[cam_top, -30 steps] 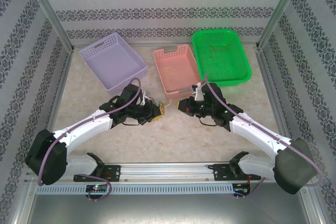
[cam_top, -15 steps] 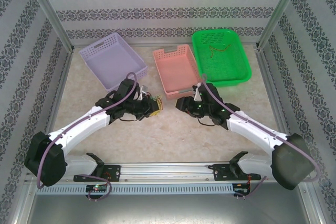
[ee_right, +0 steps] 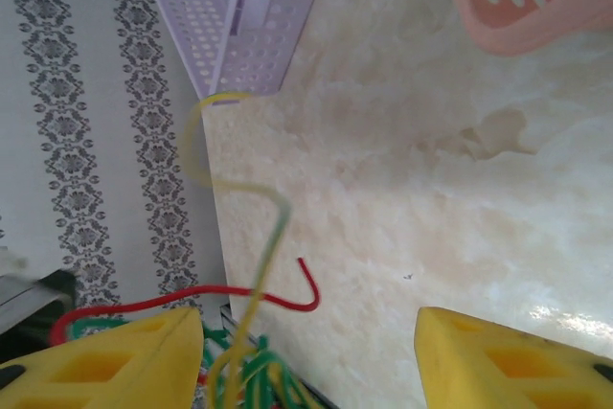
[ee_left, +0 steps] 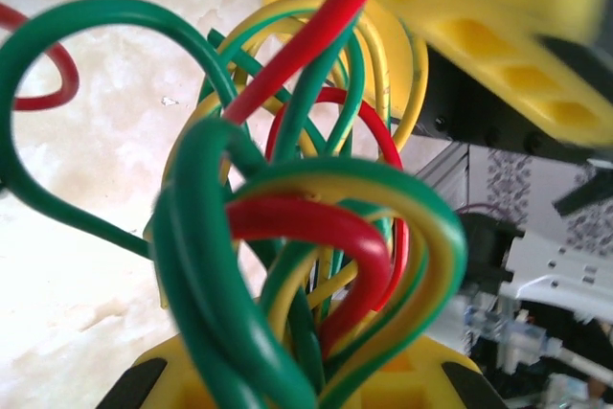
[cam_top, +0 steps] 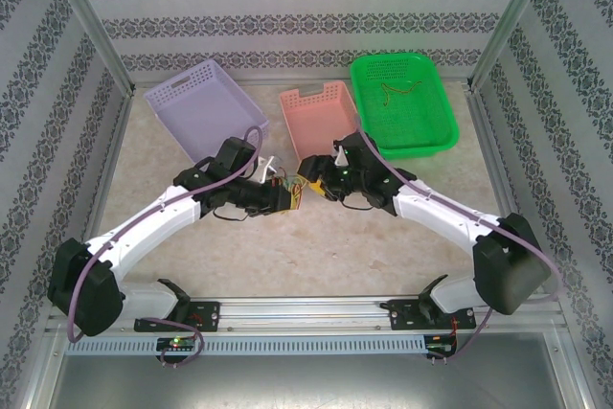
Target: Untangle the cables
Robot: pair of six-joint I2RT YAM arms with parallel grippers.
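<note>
Cables: green, yellow and red strands looped through each other in one dense knot. It is held up just over the middle of the surface, near the front edge of the pink basket.

Left hand is pressed together on the base of the bundle, and the strands fan out from between its yellow pads.

Right hand sits just beside the bundle, fingers spread wide, pinching nothing. A yellow strand and a red end stick out of the knot toward it, the yellow one close by one finger.

Progress: early.
- Done: the green basket at the far right corner holds what looks like one or two freed wires. They are too small in the overhead view to count.
- Left: the bulk of the job. Most strands are locked in the knot and none is being drawn out at this moment.

Likely next: right hand closes on one protruding strand and draws it clear while left anchors the rest. Risk is tightening the loops rather than freeing them.
</note>
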